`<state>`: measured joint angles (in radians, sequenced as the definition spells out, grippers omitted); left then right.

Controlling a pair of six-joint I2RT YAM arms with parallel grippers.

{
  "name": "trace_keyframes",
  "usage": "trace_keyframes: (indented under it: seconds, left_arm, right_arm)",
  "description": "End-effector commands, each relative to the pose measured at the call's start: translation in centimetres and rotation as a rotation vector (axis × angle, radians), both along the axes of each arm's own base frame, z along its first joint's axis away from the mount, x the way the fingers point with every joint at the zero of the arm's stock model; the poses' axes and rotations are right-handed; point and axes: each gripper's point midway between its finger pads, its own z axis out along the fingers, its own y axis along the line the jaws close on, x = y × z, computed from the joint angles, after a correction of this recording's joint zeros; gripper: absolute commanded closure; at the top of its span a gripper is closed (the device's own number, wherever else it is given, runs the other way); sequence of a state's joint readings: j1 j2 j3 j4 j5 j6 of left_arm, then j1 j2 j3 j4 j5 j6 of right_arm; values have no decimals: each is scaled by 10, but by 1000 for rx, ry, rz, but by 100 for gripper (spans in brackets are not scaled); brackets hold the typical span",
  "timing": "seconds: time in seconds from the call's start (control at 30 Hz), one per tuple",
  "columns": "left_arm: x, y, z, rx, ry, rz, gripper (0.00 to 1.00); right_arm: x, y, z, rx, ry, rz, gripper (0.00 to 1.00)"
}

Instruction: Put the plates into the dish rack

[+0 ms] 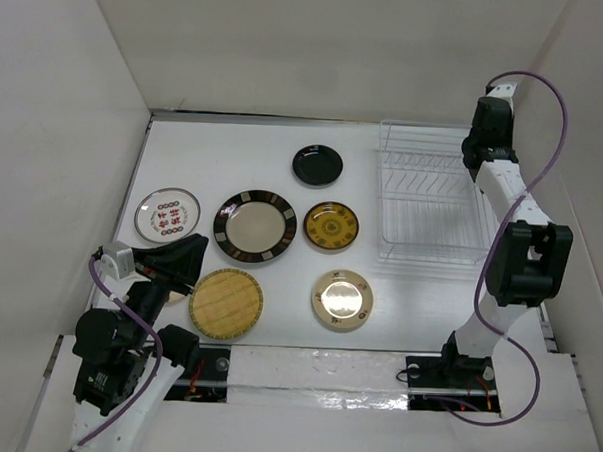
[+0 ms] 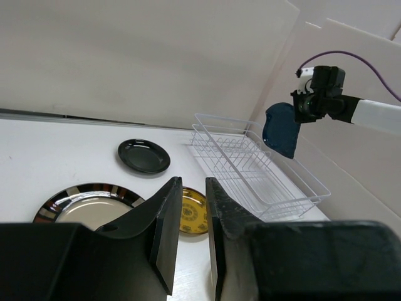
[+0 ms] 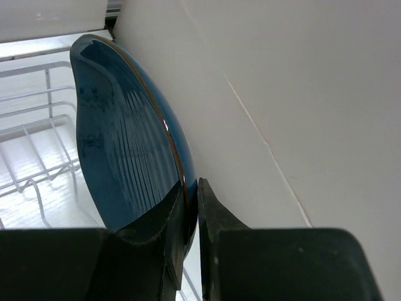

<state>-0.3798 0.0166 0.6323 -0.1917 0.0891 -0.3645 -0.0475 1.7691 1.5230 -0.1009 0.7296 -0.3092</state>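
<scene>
My right end effector (image 3: 191,188) is clamped on the rim of the blue plate (image 3: 125,144), holding it on edge over the dish rack (image 1: 432,217) beside the white wall (image 3: 301,81), while my left end effector (image 2: 193,194), jaws slightly apart and holding nothing, hangs above the white worktop (image 1: 285,145) where the other plates (image 1: 254,227) lie flat.

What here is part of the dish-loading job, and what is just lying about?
Part of the job:
- rack
- blue plate, held in the right gripper
- black plate
- striped plate
- yellow plate
- cream plate
- woven plate
- red-marked plate

Just lying about:
- nothing loose; only the arms' purple cables
</scene>
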Motion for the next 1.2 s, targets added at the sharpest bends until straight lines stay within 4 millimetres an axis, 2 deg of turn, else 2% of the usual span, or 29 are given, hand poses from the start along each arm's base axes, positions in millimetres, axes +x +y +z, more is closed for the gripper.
trace_keyframes:
  seconds: [0.0,0.13,0.3,0.53,0.67,0.77,0.9,1.17]
  left_arm:
    - [-4,1,11,-22,-46,-3,81]
    - [-3,1,10,-23,-43,-3,81]
    - [-3,1,10,-23,-43,-3,80]
    - [-3,1,10,-23,-43,-3,80]
    - [-4,1,11,-22,-47,-4,81]
    - [-4,1,11,-22,-47,-4,80]
    - [-4,1,10,-21,-45,-4,81]
    - [-3,1,10,-21,-42,-3,80]
  right_arm:
    - [15,10,73,-76,-229,-6,100]
    - [20,22,57,-118,-189,6,100]
    - [20,20,45,-158,-152,-33,100]
    - [14,15,69,-183,-189,-81,100]
    - [8,4,82,-180,-212,-102,100]
    - [8,2,74,-163,-204,-87,100]
    - [12,3,47,-150,-156,-78,100]
    - [24,25,5,-140,-83,-28,100]
